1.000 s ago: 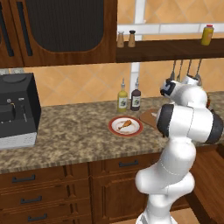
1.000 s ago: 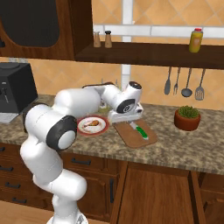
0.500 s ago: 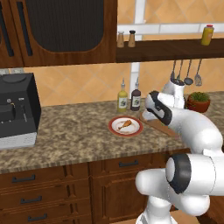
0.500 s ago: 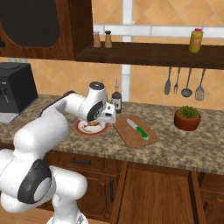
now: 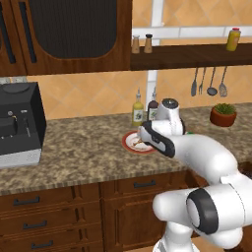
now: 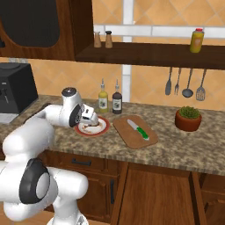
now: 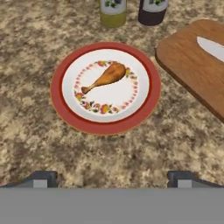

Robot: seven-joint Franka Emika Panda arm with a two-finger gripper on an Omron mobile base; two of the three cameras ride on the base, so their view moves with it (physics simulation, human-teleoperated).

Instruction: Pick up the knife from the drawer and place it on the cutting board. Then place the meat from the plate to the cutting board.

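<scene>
the small orange-brown chicken drumstick [image 7: 106,76] lies in the middle of the round white plate with a red rim [image 7: 59,103], on the speckled stone bench [image 7: 35,140]. the green-handled knife [image 6: 139,130] already rests on the light brown wooden cutting board [image 6: 125,136] just beside the plate, so the meat step is in hand. the pincer [image 7: 111,177] hovers above the plate, spread wide and empty. next it likely needs to descend and close its tips across the drumstick.
</scene>
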